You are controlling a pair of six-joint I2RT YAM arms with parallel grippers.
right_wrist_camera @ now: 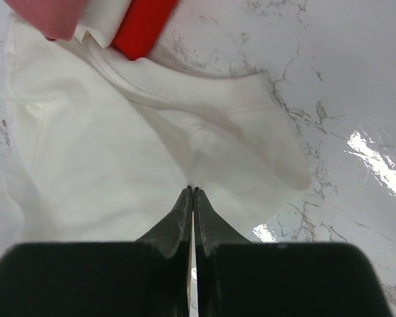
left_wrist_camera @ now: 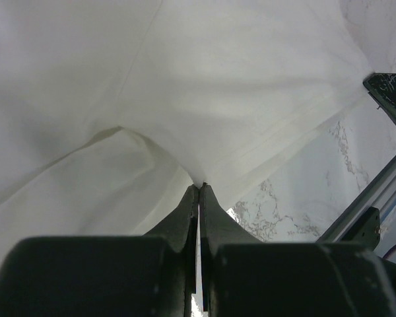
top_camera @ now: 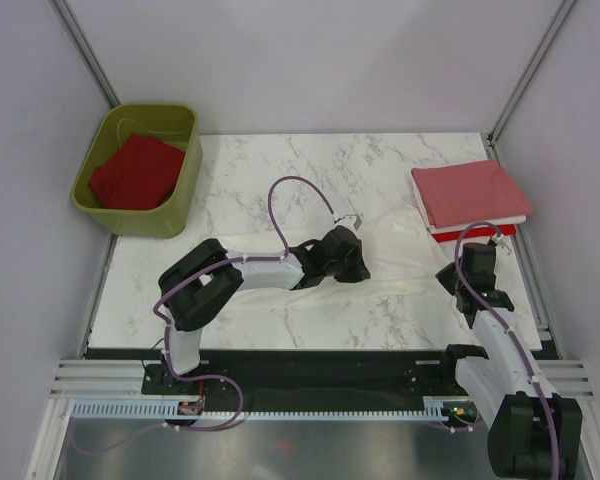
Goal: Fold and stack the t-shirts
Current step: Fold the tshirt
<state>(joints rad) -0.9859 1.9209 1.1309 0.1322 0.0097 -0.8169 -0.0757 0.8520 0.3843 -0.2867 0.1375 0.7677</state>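
A white t-shirt (top_camera: pixel 405 250) lies spread and rumpled on the marble table between my two grippers. My left gripper (top_camera: pixel 356 262) is shut on a pinch of its cloth, which rises in a peak at the fingertips in the left wrist view (left_wrist_camera: pixel 199 185). My right gripper (top_camera: pixel 467 268) is shut on another fold of the same white t-shirt (right_wrist_camera: pixel 119 172), as the right wrist view shows (right_wrist_camera: pixel 193 189). A folded stack sits at the back right: a salmon pink shirt (top_camera: pixel 470 190) on top, a white one under it and a red one (top_camera: pixel 477 236) at the bottom.
An olive-green tub (top_camera: pixel 185 195) stands at the back left corner with a red shirt (top_camera: pixel 135 172) in it. The stack's edge (right_wrist_camera: pixel 145 23) lies just beyond the right gripper. Metal frame rails (left_wrist_camera: pixel 376 191) run along the table's sides.
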